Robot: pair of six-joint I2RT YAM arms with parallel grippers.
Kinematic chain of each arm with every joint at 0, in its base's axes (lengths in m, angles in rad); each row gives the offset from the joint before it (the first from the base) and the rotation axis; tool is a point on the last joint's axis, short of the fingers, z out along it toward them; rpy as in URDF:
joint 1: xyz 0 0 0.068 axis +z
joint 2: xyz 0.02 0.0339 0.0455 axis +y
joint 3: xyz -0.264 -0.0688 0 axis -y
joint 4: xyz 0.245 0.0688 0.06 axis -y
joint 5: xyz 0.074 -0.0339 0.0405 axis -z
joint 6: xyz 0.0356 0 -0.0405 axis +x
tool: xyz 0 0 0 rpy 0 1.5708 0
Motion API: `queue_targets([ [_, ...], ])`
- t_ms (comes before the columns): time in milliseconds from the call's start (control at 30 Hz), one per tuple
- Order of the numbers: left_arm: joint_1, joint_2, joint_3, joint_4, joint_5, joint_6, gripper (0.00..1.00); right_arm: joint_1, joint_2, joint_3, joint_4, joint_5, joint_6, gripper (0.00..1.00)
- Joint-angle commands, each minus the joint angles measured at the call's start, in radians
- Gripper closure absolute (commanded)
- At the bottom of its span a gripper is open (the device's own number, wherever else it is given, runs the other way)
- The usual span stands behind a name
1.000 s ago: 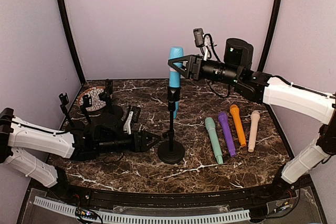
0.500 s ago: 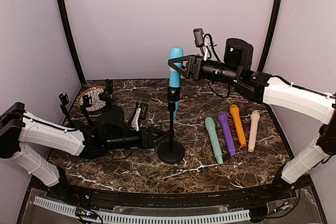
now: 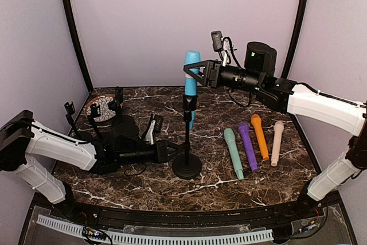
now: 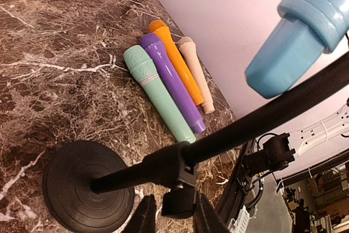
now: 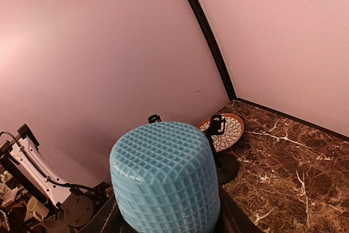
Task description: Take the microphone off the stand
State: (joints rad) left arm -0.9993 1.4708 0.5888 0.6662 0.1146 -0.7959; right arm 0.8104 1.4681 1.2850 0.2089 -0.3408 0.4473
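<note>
blue microphone (image 3: 191, 84): seated upright in the clip at the top of the microphone stand (image 3: 187, 142), grille head up, tail pointing down past the clip; not lifted out
microphone position: middle of the marble table (image 3: 229, 190), high above the surface
microphone stand: black, thin pole on a round disc base; base flat on the table
right gripper (image 3: 192, 70): reaches in from the right at head height; jaws pinch the upper end of the blue microphone, one finger on each side; wrist view shows the grille head filling the space between the fingers
left gripper (image 3: 179, 151): low, coming in from the left, just above the disc base; jaws drawn in on the collar low on the pole, a finger (image 4: 146, 215) close against each side of it
spare microphones: green (image 3: 233, 153), purple (image 3: 247, 146), orange (image 3: 260, 137) and cream (image 3: 277, 143); lying side by side on the table right of the stand, well apart from its base
patterned plate (image 3: 101, 108): back left corner; small black holders stand just beside it
</note>
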Motion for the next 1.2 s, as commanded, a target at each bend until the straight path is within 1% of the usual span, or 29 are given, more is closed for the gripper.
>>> queue_targets([
  [0,0.008,0.016,0.021,0.034,-0.008,-0.018,0.77,0.007,-0.021,0.004,0.024,0.006,0.001,0.52],
  [167,0.011,0.024,0.018,0.039,0.0,-0.036,0.89,0.009,-0.029,-0.007,0.026,0.012,0.002,0.52],
  [433,0.014,0.033,-0.006,0.064,0.012,-0.107,1.0,0.009,-0.032,-0.017,0.028,0.017,0.006,0.52],
  [933,0.017,0.046,-0.035,0.104,0.049,-0.255,1.0,0.01,-0.044,-0.033,0.037,0.03,0.008,0.52],
  [1167,0.018,0.04,-0.038,0.114,0.056,-0.272,1.0,0.01,-0.048,-0.037,0.037,0.034,0.01,0.52],
])
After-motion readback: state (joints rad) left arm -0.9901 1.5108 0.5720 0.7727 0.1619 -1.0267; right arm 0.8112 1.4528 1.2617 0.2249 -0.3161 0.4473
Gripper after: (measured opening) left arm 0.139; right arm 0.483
